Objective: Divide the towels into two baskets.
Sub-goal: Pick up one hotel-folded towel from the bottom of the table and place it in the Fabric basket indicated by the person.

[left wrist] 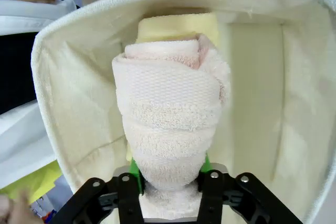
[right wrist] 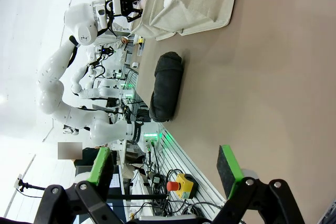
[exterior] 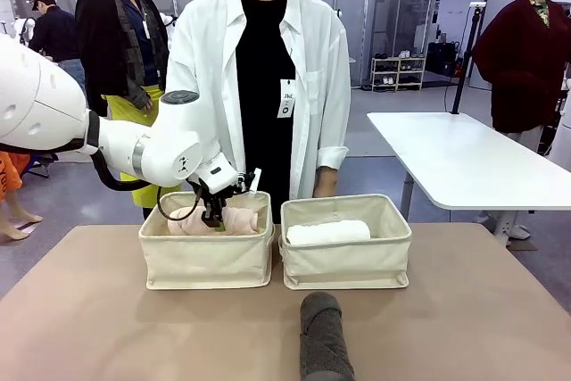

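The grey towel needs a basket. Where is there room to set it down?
Right basket: free strip between the white towel and the far wall. Table bare on both sides of the grey towel. Left basket crowded: yellow towel, pink towel, left gripper.

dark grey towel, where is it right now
In the front view the dark grey towel lies on the table near the robot's edge, just in front of the right-hand basket.

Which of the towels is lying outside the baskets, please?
The dark grey towel: it lies on the table, while the rest sit inside.
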Controlling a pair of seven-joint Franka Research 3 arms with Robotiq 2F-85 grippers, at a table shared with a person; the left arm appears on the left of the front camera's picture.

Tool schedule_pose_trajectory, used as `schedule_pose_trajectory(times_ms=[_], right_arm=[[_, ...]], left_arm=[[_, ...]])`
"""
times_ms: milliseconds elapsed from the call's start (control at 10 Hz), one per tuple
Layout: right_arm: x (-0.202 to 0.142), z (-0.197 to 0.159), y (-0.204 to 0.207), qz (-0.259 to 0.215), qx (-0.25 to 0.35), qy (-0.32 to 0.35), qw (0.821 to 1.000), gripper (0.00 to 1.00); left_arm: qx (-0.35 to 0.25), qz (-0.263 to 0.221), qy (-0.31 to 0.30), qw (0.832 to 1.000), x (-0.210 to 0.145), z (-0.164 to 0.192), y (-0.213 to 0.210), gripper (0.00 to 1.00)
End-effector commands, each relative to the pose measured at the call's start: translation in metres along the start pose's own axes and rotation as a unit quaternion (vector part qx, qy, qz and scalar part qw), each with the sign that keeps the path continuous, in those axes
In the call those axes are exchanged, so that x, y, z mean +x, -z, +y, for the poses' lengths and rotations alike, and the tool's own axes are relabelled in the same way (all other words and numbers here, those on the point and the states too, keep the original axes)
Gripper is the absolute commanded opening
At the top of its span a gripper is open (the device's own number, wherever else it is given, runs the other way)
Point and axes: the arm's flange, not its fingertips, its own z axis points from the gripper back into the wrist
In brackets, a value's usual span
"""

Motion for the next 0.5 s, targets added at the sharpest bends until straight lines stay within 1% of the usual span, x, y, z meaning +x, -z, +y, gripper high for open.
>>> schedule_pose_trajectory(times_ms=[0, 200, 300, 400], right_arm=[[-0.002, 0.002, -0.001, 0.001, 0.001, -0.010, 1.000, 1.00], [-0.002, 0.002, -0.001, 0.001, 0.001, -0.010, 1.000, 1.00], [-0.002, 0.002, -0.001, 0.001, 0.001, -0.010, 1.000, 1.00], [-0.002, 0.002, -0.001, 0.001, 0.001, -0.010, 1.000, 1.00]], left_arm=[[-0.005, -0.002, -0.005, 1.000, 0.002, 0.003, -0.010, 1.00], [-0.002, 0.017, -0.010, 1.000, 0.003, 0.002, -0.016, 1.00], [-0.005, 0.015, -0.015, 1.000, 0.004, 0.001, -0.021, 0.96], [-0.001, 0.015, -0.020, 1.000, 0.004, 0.000, -0.026, 1.00]])
